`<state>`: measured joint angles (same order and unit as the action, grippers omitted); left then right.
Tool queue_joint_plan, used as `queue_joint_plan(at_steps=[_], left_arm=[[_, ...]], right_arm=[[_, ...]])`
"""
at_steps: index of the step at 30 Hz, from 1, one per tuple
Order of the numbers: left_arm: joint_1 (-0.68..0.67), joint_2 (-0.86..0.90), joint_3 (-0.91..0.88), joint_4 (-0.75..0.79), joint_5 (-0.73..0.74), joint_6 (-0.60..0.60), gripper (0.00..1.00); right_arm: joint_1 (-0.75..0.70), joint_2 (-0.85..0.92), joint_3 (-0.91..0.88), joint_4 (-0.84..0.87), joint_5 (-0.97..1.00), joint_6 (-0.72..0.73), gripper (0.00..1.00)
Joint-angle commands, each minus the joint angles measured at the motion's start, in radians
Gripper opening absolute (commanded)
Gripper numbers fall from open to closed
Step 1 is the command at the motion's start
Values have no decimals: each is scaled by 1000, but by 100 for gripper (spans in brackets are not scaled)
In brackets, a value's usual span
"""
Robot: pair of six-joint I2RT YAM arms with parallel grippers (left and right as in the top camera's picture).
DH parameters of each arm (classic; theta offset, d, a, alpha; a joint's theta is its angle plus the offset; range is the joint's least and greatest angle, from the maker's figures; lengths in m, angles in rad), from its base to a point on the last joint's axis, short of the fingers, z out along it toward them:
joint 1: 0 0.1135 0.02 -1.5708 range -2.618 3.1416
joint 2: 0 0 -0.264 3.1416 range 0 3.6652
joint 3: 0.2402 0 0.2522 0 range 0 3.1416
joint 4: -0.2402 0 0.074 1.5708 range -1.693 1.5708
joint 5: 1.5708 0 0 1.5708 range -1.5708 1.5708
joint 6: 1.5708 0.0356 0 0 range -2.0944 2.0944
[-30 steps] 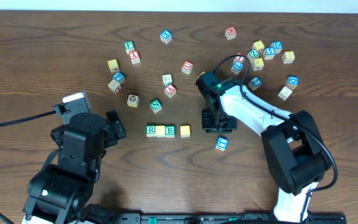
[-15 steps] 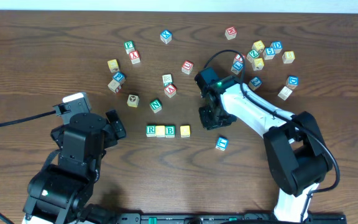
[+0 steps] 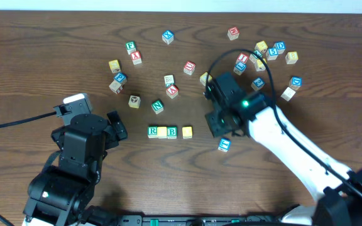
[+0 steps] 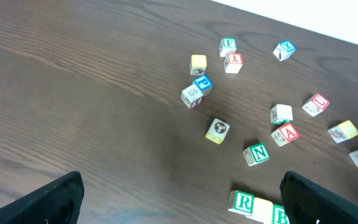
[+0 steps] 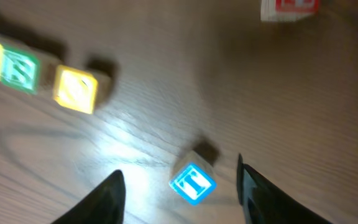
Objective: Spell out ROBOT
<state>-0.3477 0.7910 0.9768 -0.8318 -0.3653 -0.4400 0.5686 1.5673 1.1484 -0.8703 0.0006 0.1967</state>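
The blue T cube [image 5: 192, 183] is framed between the spread fingers of the right gripper [image 5: 179, 199] — open, nothing held. It is the last letter wanted after the R [image 3: 153, 131], first yellow cube [image 3: 162, 132], B [image 3: 172, 132] and second yellow cube [image 3: 186, 132]. The left gripper [image 4: 182, 205] is kept aside — wide open, empty.

B cube [image 4: 277, 216] — cut by bottom edge | red-lettered cube [image 5: 289, 6] — cropped at top, blurred
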Motion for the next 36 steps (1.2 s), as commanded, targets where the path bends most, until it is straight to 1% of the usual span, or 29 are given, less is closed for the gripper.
queue_joint_plan(at_steps=[1, 4, 9, 13, 14, 16, 17, 19, 20, 21, 22, 23, 25, 26, 27, 28, 30, 31, 32, 36], left_arm=[[5, -1, 23, -2, -14, 14, 99], [5, -1, 23, -2, -14, 14, 99], [5, -1, 23, -2, -14, 14, 99], [5, -1, 23, -2, -14, 14, 99], [5, -1, 23, -2, -14, 14, 99], [5, 0, 23, -2, -14, 14, 99], [5, 0, 23, -2, -14, 14, 99], [5, -1, 23, -2, -14, 14, 99], [5, -1, 23, -2, -14, 14, 99], [5, -1, 23, -2, -14, 14, 99], [5, -1, 23, -2, -14, 14, 99], [5, -1, 23, -2, -14, 14, 99], [5, 0, 23, -2, -14, 14, 99], [5, -1, 23, -2, -14, 14, 99], [5, -1, 23, -2, -14, 14, 99], [5, -1, 23, -2, -14, 14, 99], [5, -1, 23, -2, -14, 14, 99], [5, -1, 23, -2, -14, 14, 99], [5, -1, 23, -2, -14, 14, 99], [5, -1, 23, -2, -14, 14, 99]], right_arm=[[2, -71, -114, 36, 5, 19, 60], [3, -104, -135, 29, -2, 42, 60], [2, -103, -175, 40, -6, 46, 61], [3, -103, -197, 58, -18, 49, 63], [2, -103, -198, 58, -18, 49, 61], [2, -103, -201, 58, -18, 50, 61], [2, -103, -201, 60, -16, 49, 63], [3, -103, -201, 64, 3, 47, 69], [2, -103, -201, 65, 15, 40, 80], [2, -103, -201, 65, 21, 37, 99], [2, -103, -201, 68, 24, 34, 99], [2, -103, -201, 71, 24, 34, 99], [3, -103, -201, 78, 16, 33, 96], [2, -103, -201, 82, 19, 28, 97], [2, -103, -201, 83, 14, 27, 93], [3, -101, -201, 87, 16, 26, 88], [3, -101, -203, 101, 16, -12, 68], [3, -101, -203, 105, 17, -31, 62], [3, -101, -203, 108, 20, -49, 59], [3, -101, -214, 114, 24, -95, 62]])
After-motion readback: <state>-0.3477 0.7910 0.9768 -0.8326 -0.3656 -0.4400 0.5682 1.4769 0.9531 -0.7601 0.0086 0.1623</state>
